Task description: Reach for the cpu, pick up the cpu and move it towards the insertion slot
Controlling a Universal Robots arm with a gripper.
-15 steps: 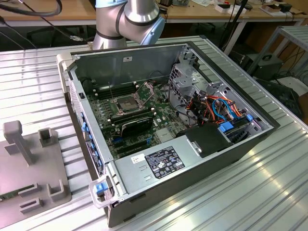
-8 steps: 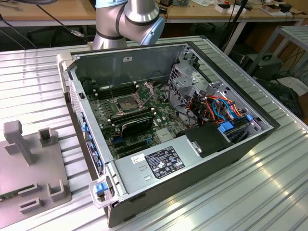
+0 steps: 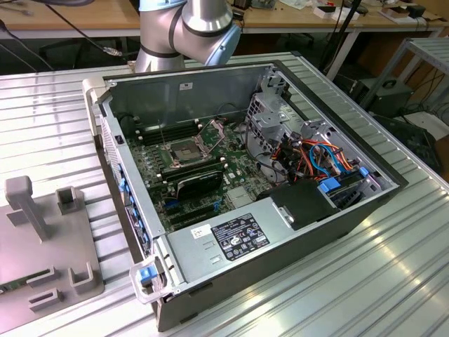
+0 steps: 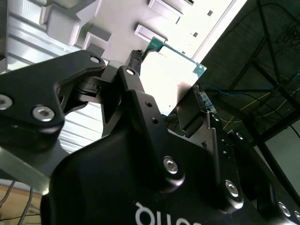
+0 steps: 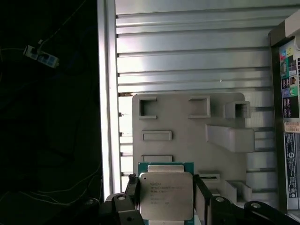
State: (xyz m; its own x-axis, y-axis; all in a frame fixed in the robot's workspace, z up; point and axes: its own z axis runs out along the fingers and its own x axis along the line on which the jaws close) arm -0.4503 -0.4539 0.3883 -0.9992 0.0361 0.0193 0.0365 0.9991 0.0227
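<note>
1. Although the arm point(image 3: 189, 28) leaves the exterior view at the far side of the table point(image 3: 393, 281), both wrist views show the gripper point(image 5: 167, 187) clamped on the cpu point(image 5: 166, 199). Its black fingers point(image 5: 132, 190) are drawn in narrow and press on opposite edges of the chip.
2. In the first wrist view the cpu turns its pale metal face to the camera, with a thin green border around the lid. In the second wrist view the cpu point(image 4: 171, 79) is a bright tilted square between the fingers point(image 4: 136, 93).
3. Beyond the chip lies a grey fixture plate point(image 5: 187, 131) with square pockets and raised blocks. The cpu appears lifted clear of this plate and does not touch it.
4. In the exterior view the fixture plate point(image 3: 42, 232) lies flat on the ribbed table at the exterior view's left, just beside the open computer case point(image 3: 351, 210).
5. The insertion slot point(image 3: 184, 151) sits on the motherboard inside the case, towards its far left part. Its centre is dark and uncovered, and its shiny frame flap point(image 3: 214, 130) stands raised.
6. The slot is well apart from the fixture plate, with the case wall between them.
7. A grey power supply box point(image 3: 224, 239) fills the near end of the case, and orange and blue cables point(image 3: 316, 158) bunch at the exterior view's right.
</note>
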